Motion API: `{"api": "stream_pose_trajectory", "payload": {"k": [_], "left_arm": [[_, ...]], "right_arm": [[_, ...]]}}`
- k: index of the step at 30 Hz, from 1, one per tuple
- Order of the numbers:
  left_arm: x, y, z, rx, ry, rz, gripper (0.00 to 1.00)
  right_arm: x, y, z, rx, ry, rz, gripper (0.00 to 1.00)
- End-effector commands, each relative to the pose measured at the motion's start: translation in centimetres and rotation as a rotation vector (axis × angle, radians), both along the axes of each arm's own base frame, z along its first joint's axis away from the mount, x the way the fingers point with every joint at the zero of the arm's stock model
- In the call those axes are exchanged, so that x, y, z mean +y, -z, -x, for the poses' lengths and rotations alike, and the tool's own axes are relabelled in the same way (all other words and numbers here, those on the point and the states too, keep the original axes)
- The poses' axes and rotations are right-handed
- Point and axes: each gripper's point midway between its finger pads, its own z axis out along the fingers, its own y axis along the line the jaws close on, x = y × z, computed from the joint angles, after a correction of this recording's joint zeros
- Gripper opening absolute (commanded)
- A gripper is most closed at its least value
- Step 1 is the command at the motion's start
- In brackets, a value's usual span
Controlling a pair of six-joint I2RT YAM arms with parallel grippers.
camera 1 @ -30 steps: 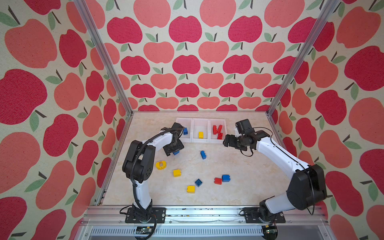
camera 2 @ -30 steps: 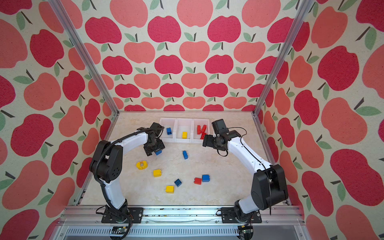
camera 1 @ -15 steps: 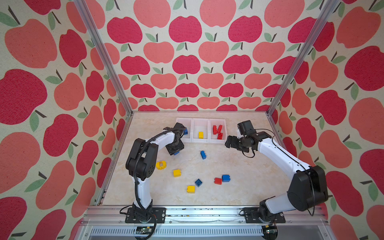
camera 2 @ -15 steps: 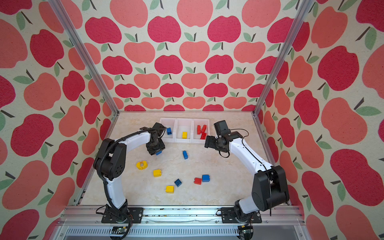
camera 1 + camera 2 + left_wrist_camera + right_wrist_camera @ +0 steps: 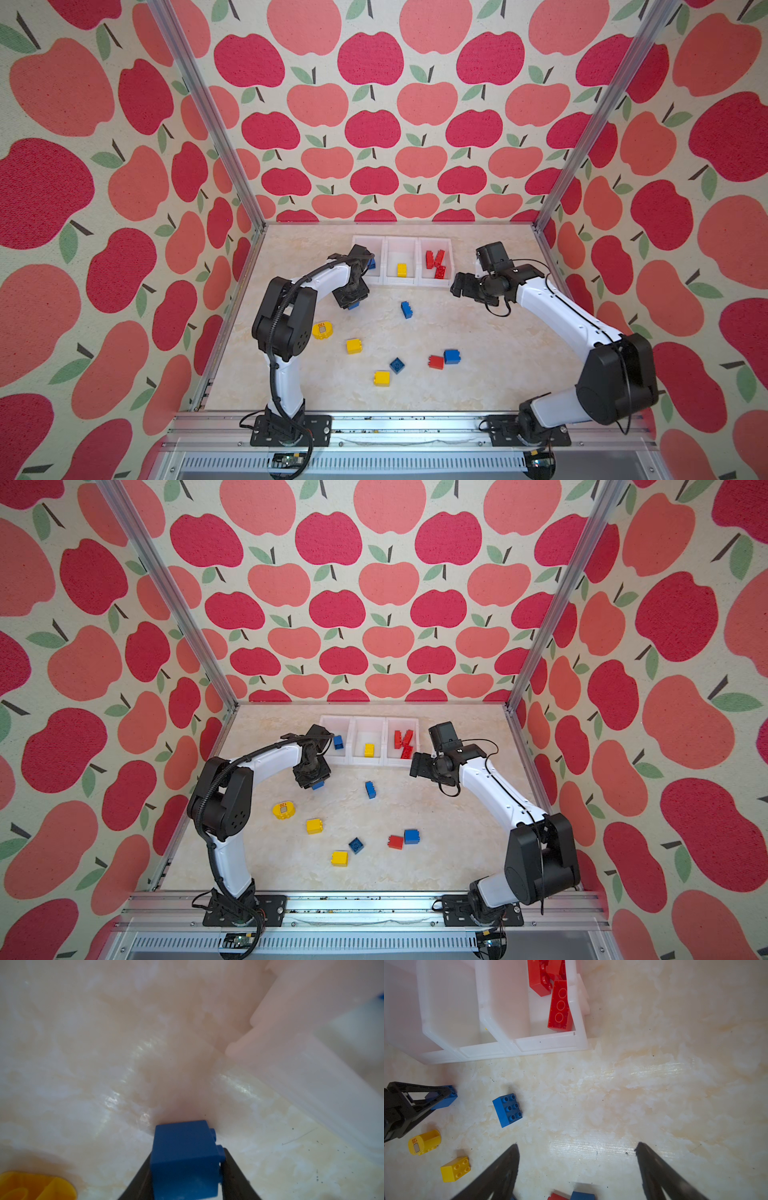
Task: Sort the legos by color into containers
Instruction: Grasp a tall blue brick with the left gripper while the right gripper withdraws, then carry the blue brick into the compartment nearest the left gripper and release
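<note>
Left wrist view: left end effector (image 5: 187, 1156) pinches blue brick (image 5: 184, 1145) between both fingers.

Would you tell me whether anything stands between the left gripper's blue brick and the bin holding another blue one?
Nothing loose: bare table lies between the blue brick and the leftmost bin, whose near wall it must clear.

Lab booth: apple-print walls (image 5: 374, 124), aluminium frame (image 5: 205, 108).

Apparently "120" on rounded yellow lego (image 5: 423, 1142)
</note>
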Motion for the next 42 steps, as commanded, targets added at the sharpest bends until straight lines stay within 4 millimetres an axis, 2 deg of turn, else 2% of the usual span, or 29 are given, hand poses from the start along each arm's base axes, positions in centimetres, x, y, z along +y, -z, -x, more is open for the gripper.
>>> {"api": "stream_pose_trajectory", "payload": {"k": [1,6,13,18,24,31,42], "left_arm": [[0.4,-1.1,0.5,0.000,-0.002,-0.030,0.36],[-0.1,-2.3,0.6,-0.033,0.021,-0.025,0.35],[-1.6,-5.7,0.2,-0.141,0.089,-0.001,0.33],[-2.7,-8.5,-1.8,-0.228,0.170,-0.006,0.33],[-3.7,-10.9,-5.5,-0.323,0.251,-0.034,0.33],[-4.3,-9.4,-9.3,-0.328,0.297,-0.030,0.33],[-3.4,-7.0,-12.5,-0.314,0.308,-0.081,0.33]], "right_arm": [[-0.4,-0.5,0.5,-0.009,-0.008,-0.002,0.90],[-0.5,-0.6,0.8,-0.009,-0.006,-0.001,0.90],[-0.7,-0.9,1.1,-0.015,0.002,-0.004,0.90],[-0.8,-1.1,1.3,-0.018,0.007,-0.008,0.90],[-0.9,-1.4,1.7,-0.025,0.014,-0.011,0.90],[-1.2,-1.5,1.9,-0.029,0.025,-0.008,0.90],[-1.3,-1.5,2.1,-0.028,0.025,-0.003,0.90]]}}
